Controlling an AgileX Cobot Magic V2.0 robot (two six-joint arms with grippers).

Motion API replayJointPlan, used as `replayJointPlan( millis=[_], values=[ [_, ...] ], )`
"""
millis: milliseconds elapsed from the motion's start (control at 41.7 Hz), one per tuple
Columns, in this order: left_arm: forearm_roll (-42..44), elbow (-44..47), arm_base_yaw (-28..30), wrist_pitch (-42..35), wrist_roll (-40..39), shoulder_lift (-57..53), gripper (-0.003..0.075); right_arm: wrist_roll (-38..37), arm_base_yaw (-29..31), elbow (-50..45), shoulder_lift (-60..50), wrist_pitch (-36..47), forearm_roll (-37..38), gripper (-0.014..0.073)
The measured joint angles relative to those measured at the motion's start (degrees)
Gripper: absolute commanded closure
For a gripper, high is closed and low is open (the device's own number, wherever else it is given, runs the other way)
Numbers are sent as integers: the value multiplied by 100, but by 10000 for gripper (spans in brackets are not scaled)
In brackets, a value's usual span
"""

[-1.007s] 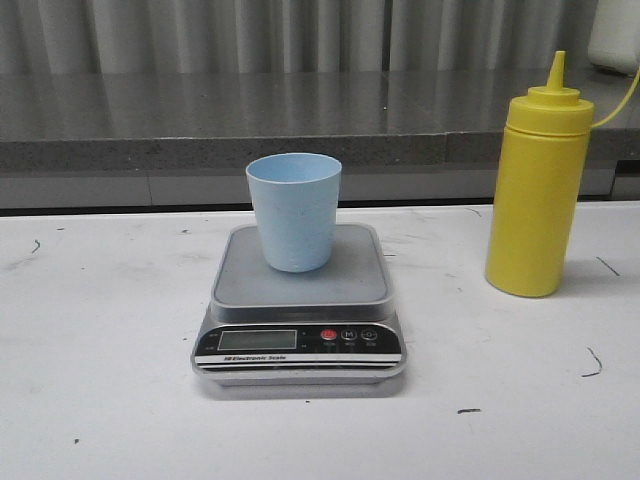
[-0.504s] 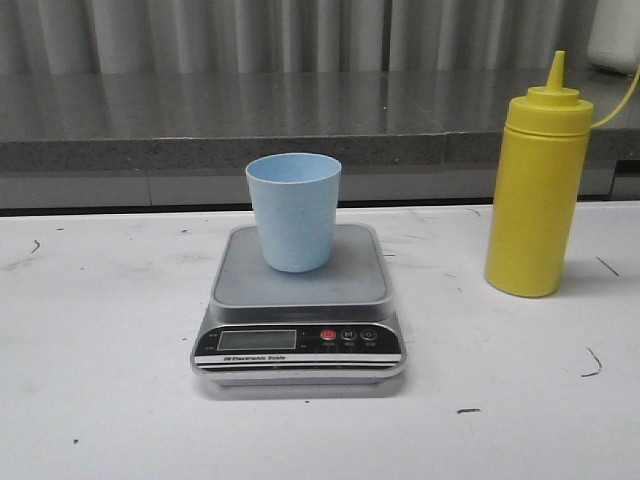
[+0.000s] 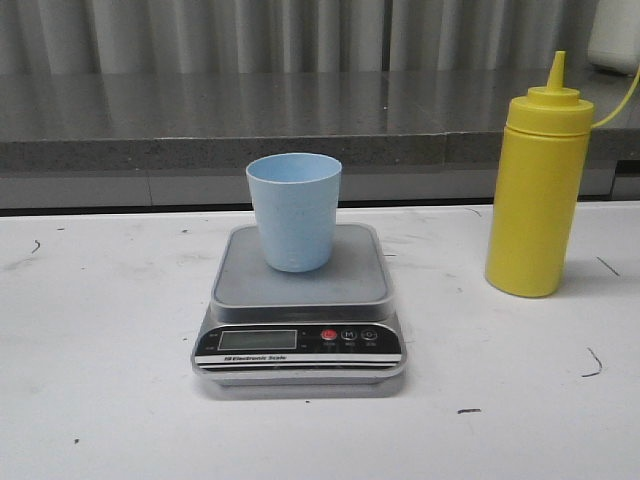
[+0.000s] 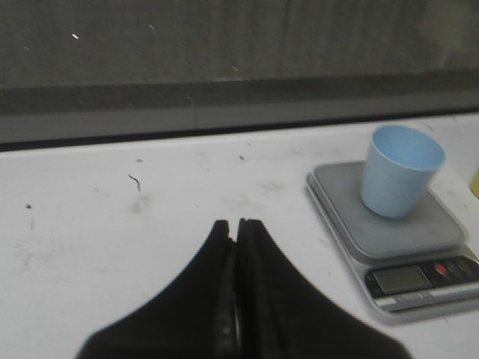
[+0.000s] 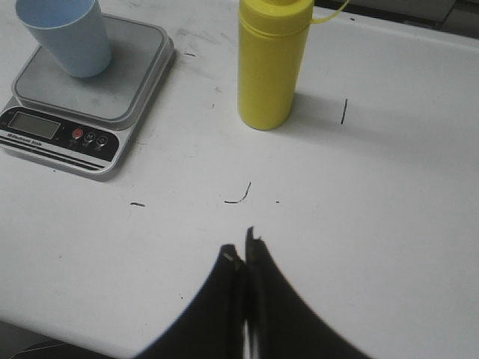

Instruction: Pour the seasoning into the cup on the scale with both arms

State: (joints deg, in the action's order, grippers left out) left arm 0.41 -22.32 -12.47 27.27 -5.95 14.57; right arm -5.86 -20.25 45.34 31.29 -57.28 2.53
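The pale blue cup [image 3: 294, 211] stands upright on the grey platform of the scale [image 3: 300, 305] at the table's middle. It also shows in the left wrist view [image 4: 400, 170] and the right wrist view [image 5: 64, 34]. The yellow seasoning bottle [image 3: 537, 186] stands upright to the right of the scale, its cap on; it also shows in the right wrist view [image 5: 271, 60]. My left gripper [image 4: 236, 224] is shut and empty, over bare table left of the scale [image 4: 397, 239]. My right gripper [image 5: 241, 243] is shut and empty, nearer than the bottle. Neither gripper shows in the front view.
A grey stone ledge [image 3: 300, 120] runs along the back of the white table [image 3: 100, 330]. Small dark marks dot the table surface. A white object [image 3: 615, 35] sits at the far right on the ledge.
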Motion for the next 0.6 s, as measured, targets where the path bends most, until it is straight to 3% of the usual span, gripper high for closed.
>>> replayJointPlan(
  millis=[312,600],
  values=[
    [0,2156,911,-2279,0,-1305,740,0,0,0,0,0,0,662],
    [0,2255,1099,-2527,0,-1489,740,0,0,0,0,0,0,662]
  ],
)
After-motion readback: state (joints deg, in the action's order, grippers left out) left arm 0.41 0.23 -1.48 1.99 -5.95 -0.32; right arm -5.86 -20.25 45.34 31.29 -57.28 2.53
